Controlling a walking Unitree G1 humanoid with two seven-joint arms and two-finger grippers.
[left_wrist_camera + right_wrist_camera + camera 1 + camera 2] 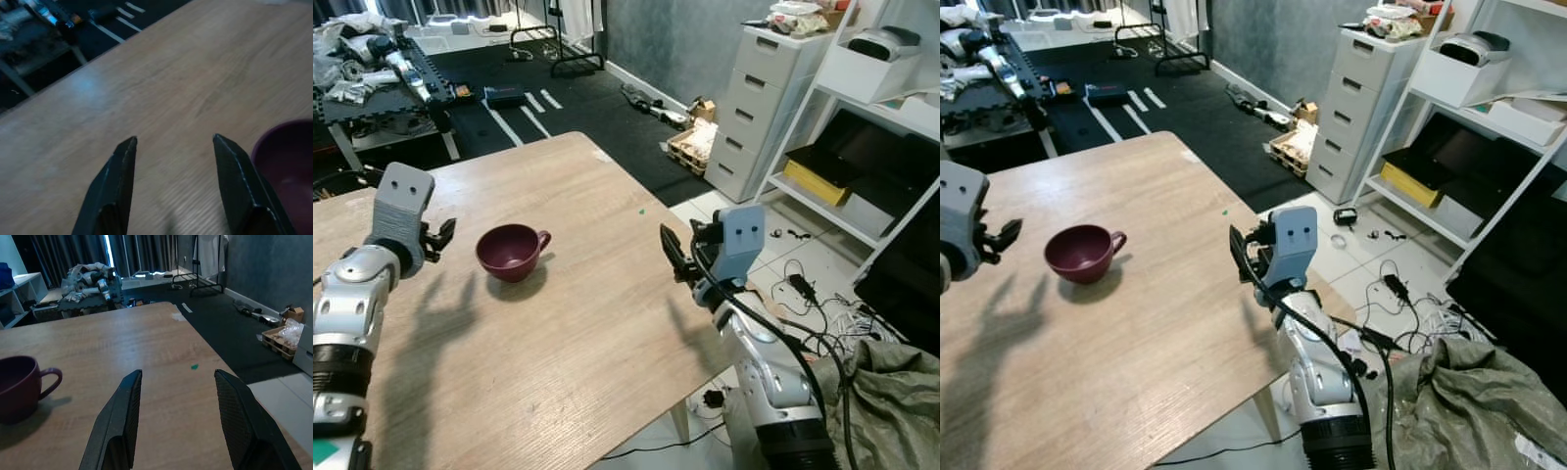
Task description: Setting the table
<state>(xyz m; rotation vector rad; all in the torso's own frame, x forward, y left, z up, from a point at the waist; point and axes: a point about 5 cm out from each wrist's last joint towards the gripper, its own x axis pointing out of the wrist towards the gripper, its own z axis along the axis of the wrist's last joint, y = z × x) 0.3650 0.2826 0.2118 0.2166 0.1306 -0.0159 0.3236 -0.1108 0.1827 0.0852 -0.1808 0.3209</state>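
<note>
Cup [512,251], dark maroon with its handle turned toward the robot's right, stands upright and empty on the wooden table [568,352], well in from every edge; this inspector takes it as the landmark for all else. No other tableware is on the table near the cup, so the setting is judged barely begun. The left pincer [438,239] hovers just beside the cup on its handle-less side, not touching it, with its two black fingers [117,186] parted and nothing between them; the left wrist view places the cup's rim close against the outside of one finger. That stance suits either a fresh release or a coming grasp from the plain side, and the frames do not settle which. The right pincer [670,255] is held well apart from the cup on its handle side, near the table's edge and above the surface, fingers [122,421] likewise spread and empty, aimed across the table with the cup off to one side of its line. Its raised, open posture reads as standby, keeping clear of the cup. A small green speck [194,366] lies on the table beyond the right pincer. A white drawer unit [754,108] stands on the floor far from the cup, past the table's right edge.
</note>
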